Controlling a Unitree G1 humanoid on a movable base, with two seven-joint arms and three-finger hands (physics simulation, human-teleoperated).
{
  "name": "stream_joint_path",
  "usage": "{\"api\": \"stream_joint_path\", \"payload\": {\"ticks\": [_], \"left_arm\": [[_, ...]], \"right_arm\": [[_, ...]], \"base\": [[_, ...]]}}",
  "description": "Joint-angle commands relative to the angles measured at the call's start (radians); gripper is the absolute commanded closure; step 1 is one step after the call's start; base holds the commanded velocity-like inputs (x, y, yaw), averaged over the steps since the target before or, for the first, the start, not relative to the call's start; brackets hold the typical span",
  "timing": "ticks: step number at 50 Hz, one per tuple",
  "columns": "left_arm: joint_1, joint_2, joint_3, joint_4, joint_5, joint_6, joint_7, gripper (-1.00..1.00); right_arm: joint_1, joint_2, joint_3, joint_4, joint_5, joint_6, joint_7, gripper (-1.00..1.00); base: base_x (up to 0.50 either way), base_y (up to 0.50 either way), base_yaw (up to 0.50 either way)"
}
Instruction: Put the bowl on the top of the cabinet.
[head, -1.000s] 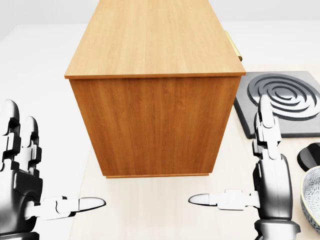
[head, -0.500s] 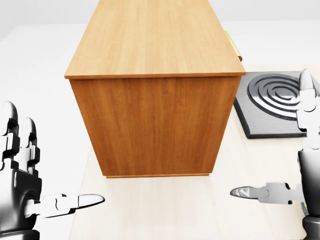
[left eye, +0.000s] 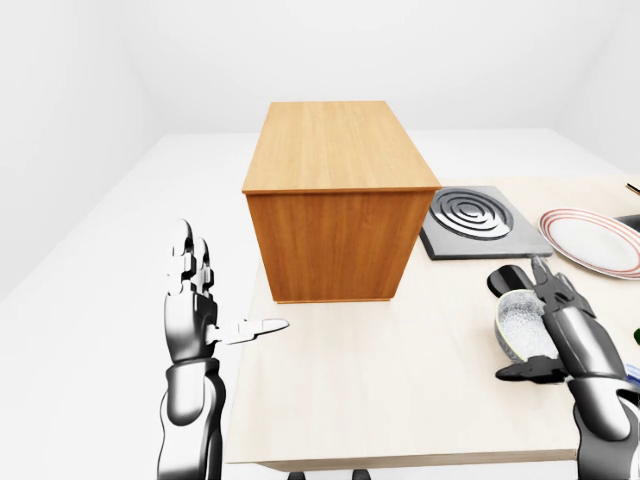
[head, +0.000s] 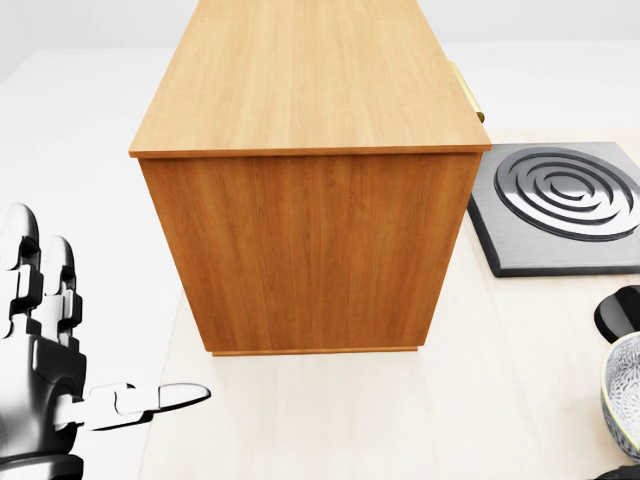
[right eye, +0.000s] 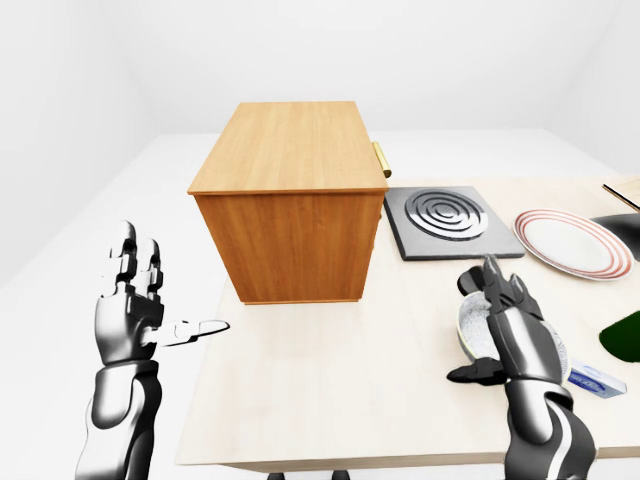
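The wooden cabinet (left eye: 340, 190) stands on the pale table (left eye: 400, 400), its flat top bare. The speckled grey bowl (left eye: 520, 322) sits on the table at the right; in the head view only its rim (head: 625, 400) shows at the right edge. My right hand (left eye: 524, 322) is open at the bowl, its fingers (left eye: 560, 305) along the right rim and the thumb below it, not closed round it. My left hand (left eye: 232, 285) is open and empty, held up left of the table, below and left of the cabinet.
A dark stove plate (left eye: 480, 220) with ring burner lies right of the cabinet. A red-rimmed plate (left eye: 595, 240) is farther right. A black round thing (head: 620, 310) lies just above the bowl. A green thing (right eye: 625, 335) and a small box (right eye: 595, 380) lie at the right.
My right hand has moved right and out of the head view, to the bowl. The left hand has barely moved. The cabinet and camera have stayed still.
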Motion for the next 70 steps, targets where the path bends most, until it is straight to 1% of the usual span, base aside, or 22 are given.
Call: {"api": "stream_joint_path", "payload": {"ticks": [1, 7, 13, 20, 30, 43, 44, 45, 46, 47, 51, 57, 64, 68, 70], "left_arm": [[-0.004, 0.001, -0.003, 0.009, -0.001, 0.0, 0.001, -1.0], [-0.003, 0.001, -0.004, 0.017, -0.002, 0.0, -0.001, -1.0], [-0.003, 0.002, -0.007, 0.021, 0.0, 0.0, -0.004, -1.0], [-0.001, 0.002, -0.008, 0.016, -0.002, 0.0, -0.007, -1.0], [-0.001, 0.001, -0.011, 0.014, 0.001, 0.0, -0.008, -1.0], [0.0, 0.001, -0.012, 0.018, 0.0, 0.0, -0.01, -1.0], [0.0, 0.002, -0.012, 0.02, 0.0, 0.0, -0.011, -1.0], [-0.001, 0.002, -0.012, 0.022, -0.001, 0.0, -0.011, -1.0], [-0.001, 0.002, -0.012, 0.023, -0.001, 0.0, -0.011, -1.0], [-0.001, 0.002, -0.012, 0.024, -0.001, 0.0, -0.011, -1.0], [-0.002, 0.002, -0.013, 0.026, 0.0, 0.0, -0.012, -1.0], [-0.002, 0.002, -0.014, 0.023, -0.001, 0.0, -0.012, -1.0], [-0.004, 0.002, -0.014, 0.025, -0.001, 0.0, -0.013, -1.0], [-0.003, 0.002, -0.014, 0.02, -0.002, 0.0, -0.012, -1.0], [-0.006, 0.002, -0.012, 0.031, -0.003, 0.0, -0.012, -1.0]], "right_arm": [[0.026, -0.042, -0.083, 0.163, -0.09, 0.0, -0.006, -1.0], [0.039, -0.051, -0.068, 0.233, -0.134, 0.0, -0.046, -1.0], [0.035, -0.061, -0.055, 0.261, -0.15, 0.0, -0.057, -1.0], [0.042, -0.059, -0.026, 0.29, -0.174, 0.0, -0.088, -1.0], [0.049, -0.083, 0.024, 0.407, -0.227, 0.0, -0.169, -1.0], [0.043, -0.102, 0.081, 0.478, -0.253, 0.0, -0.223, -1.0], [0.052, -0.101, 0.085, 0.478, -0.256, 0.0, -0.22, -0.67], [0.054, -0.1, 0.087, 0.482, -0.257, 0.0, -0.221, -0.17], [0.054, -0.101, 0.089, 0.485, -0.258, 0.0, -0.227, 0.51], [0.054, -0.1, 0.088, 0.479, -0.248, 0.0, -0.218, 1.0], [0.057, -0.097, 0.078, 0.453, -0.239, 0.0, -0.197, 1.0], [0.055, -0.095, 0.076, 0.452, -0.24, 0.0, -0.202, 1.0], [0.045, -0.094, 0.047, 0.399, -0.22, 0.0, -0.164, 1.0], [0.04, -0.089, 0.001, 0.3, -0.175, 0.0, -0.091, 1.0], [0.039, -0.077, -0.038, 0.198, -0.135, 0.0, -0.017, 1.0]], "base": [[0.0, 0.0, 0.0], [0.0, 0.0, 0.0], [0.0, 0.0, 0.0], [0.0, 0.0, 0.0], [0.0, 0.0, 0.0], [0.0, 0.0, 0.0], [0.0, 0.0, 0.0], [0.0, 0.0, 0.0], [0.0, 0.0, 0.0], [0.0, 0.0, 0.0], [0.0, 0.0, 0.0], [0.0, 0.0, 0.0], [0.0, 0.0, 0.0], [0.0, 0.0, 0.0], [0.0, 0.0, 0.0]]}}
